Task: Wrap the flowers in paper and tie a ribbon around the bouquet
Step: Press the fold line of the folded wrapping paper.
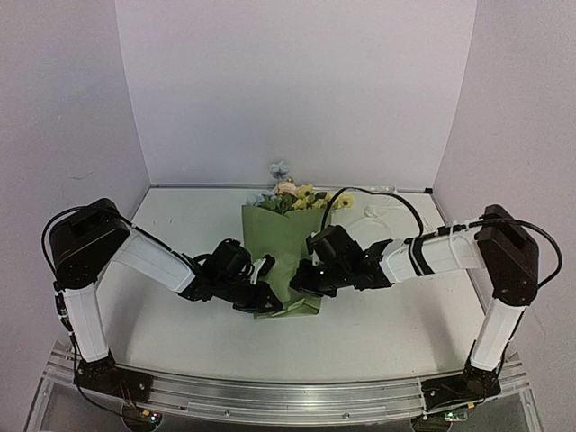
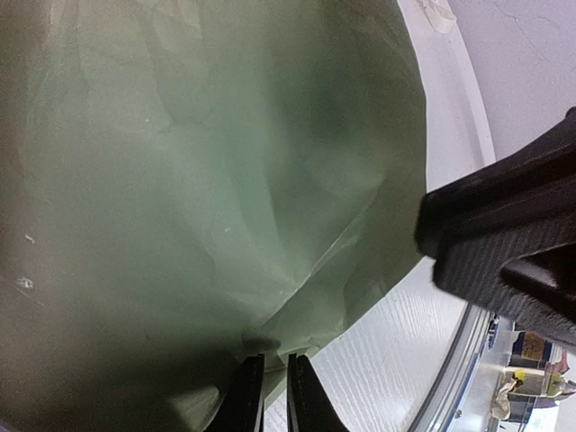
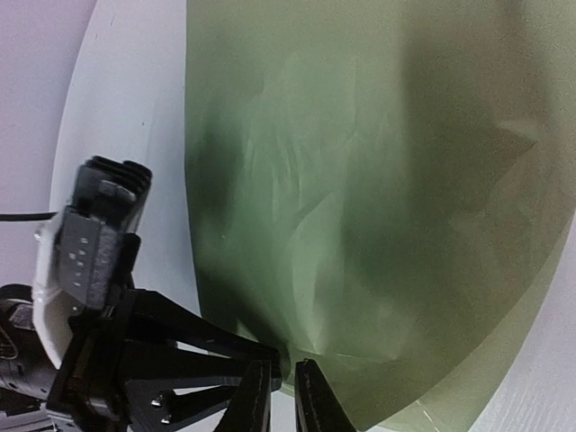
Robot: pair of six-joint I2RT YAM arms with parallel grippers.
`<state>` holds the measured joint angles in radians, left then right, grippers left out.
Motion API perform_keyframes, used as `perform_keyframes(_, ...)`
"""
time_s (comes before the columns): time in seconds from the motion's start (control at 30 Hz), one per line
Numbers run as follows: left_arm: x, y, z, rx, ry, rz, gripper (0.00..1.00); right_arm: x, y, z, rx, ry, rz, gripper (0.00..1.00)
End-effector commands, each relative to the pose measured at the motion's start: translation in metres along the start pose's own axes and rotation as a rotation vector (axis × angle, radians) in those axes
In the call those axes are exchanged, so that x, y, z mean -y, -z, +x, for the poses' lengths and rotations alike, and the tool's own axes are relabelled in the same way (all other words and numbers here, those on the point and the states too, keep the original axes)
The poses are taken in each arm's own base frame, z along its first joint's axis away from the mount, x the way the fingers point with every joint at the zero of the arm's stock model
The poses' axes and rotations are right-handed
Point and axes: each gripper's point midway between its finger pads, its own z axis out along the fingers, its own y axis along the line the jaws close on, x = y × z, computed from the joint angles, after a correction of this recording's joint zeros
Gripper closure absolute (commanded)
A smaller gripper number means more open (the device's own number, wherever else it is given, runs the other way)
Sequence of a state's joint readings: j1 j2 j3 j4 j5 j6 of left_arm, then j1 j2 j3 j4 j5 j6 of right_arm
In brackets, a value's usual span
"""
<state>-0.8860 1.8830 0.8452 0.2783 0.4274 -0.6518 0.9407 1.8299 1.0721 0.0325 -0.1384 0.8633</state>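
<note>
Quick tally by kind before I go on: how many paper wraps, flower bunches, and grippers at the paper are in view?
Olive-green paper: 1
Flower bunch: 1
Grippers at the paper's edge: 2 (left gripper, right gripper)
Total: 4

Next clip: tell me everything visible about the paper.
The paper is a thin, matte, olive-green sheet, creased, wrapped around the flowers, whose blooms stick out at its far end. It lies on the table, tapering toward the arms. The left gripper and right gripper sit at its near edge, jaws almost together; whether they pinch it is unclear.
</note>
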Motion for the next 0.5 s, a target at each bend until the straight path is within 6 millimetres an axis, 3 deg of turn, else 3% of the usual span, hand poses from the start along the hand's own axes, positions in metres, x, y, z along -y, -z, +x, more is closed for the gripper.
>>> perform_keyframes(0.0,0.017,0.009,-0.014,0.034,-0.042,0.037,0.90,-0.012,-0.009,0.007,-0.036,-0.025,-0.042,0.88)
perform_keyframes(0.47,0.006,0.010,-0.008,0.015,-0.011,0.043,0.91,0.051,-0.024,0.056,-0.133,-0.070,0.100,0.89)
